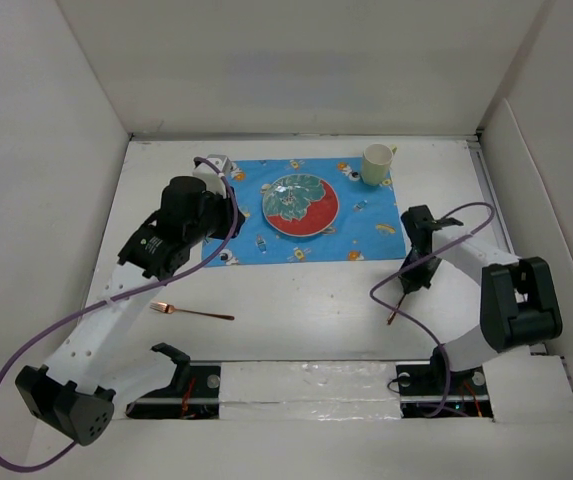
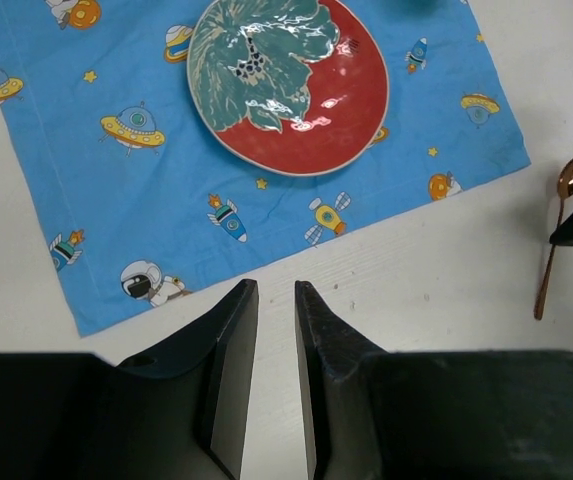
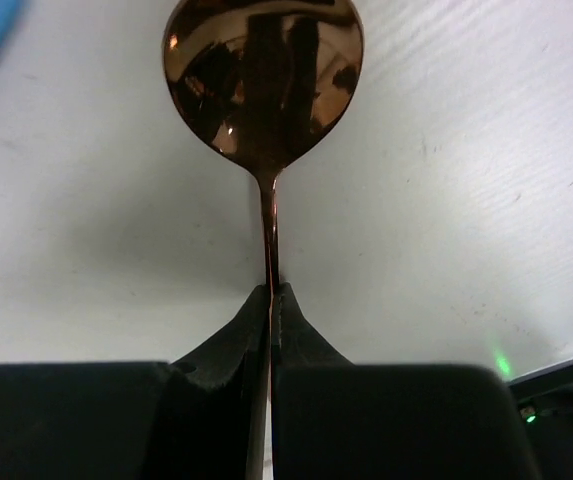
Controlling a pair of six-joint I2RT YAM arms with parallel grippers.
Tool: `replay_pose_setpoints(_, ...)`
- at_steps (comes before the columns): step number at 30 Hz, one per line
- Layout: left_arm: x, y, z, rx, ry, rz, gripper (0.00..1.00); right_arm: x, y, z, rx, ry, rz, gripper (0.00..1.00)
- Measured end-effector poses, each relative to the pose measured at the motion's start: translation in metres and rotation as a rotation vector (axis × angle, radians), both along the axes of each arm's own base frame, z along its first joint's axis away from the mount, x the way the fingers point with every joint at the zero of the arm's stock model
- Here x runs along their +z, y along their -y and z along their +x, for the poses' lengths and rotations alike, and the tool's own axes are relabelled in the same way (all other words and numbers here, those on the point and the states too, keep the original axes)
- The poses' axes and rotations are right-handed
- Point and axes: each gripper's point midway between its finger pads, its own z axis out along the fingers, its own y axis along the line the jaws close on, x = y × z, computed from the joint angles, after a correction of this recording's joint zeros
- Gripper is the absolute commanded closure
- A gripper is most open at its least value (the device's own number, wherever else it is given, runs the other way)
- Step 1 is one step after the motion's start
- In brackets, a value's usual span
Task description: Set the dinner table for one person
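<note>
In the top view, the placemat (image 1: 366, 228) is lying on the far half of the white surface (image 1: 296, 300), with the red plate (image 1: 301, 205) sitting in its middle and the cup (image 1: 376, 165) standing at its far right corner. The fork (image 1: 191, 311) is lying on bare surface, near the mat's near left corner but off it. The left arm (image 1: 181, 215) is hovering over the mat's left edge. The right pincer (image 1: 411, 280) is working just beside the mat's right edge, and the spoon (image 1: 398, 310) is poking out toward the bases.

In the left wrist view, the left pincer (image 2: 274, 290) is hanging with its fingers a narrow gap apart, gripping nothing, over bare surface just short of the mat's near edge.

In the right wrist view, the right pincer is clamping the spoon's thin handle, bowl pointing away. Whether the bowl is touching the surface or floating above it is hard to tell from this angle.

Judging by the layout, mat, plate and cup are looking done. The spoon is waiting to be laid beside the plate, and the fork is waiting to be brought in. No knife is showing.
</note>
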Motion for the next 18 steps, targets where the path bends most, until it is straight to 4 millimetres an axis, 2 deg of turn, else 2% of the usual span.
replay_pose_setpoints(3,-0.003,-0.001,0.002,0.008,-0.007,0.008,0.81,0.018,0.007,0.010,0.087,0.086,-0.053,1.00)
replay_pose_setpoints(8,-0.017,0.001,0.009,0.018,-0.045,0.032,0.81,0.082,-0.009,0.052,0.237,0.292,-0.072,1.00)
replay_pose_setpoints(12,-0.033,0.002,0.016,0.039,-0.100,0.041,0.81,0.119,-0.036,0.080,0.386,0.396,-0.068,1.00)
replay_pose_setpoints(15,-0.040,-0.003,0.023,0.082,-0.138,0.014,0.81,0.130,-0.066,0.093,0.496,0.425,-0.044,1.00)
replay_pose_setpoints(18,-0.039,-0.011,0.030,0.151,-0.154,-0.028,0.81,0.131,-0.096,0.115,0.597,0.427,-0.024,1.00)
